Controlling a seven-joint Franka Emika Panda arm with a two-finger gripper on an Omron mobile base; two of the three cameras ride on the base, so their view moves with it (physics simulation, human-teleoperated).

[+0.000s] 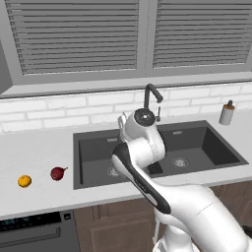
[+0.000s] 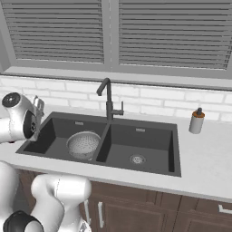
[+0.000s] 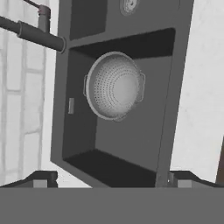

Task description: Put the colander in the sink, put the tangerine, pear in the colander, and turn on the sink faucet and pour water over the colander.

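Rendered home kitchen: a dark double-basin sink [image 2: 149, 156] is sitting in a pale counter [image 2: 204, 158], with a tall faucet [image 2: 108, 102] standing behind it. White tile backsplash [image 2: 154, 102] is running under shuttered windows [image 2: 163, 31]; brown cabinets [image 2: 136, 213] and a soap dispenser [image 2: 196, 120] are showing too.

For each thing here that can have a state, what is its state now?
colander: upright in the left basin, empty
sink: dry, right basin empty
sink faucet: no water running
tangerine: on the counter
pear: on the counter
gripper: open, holding nothing
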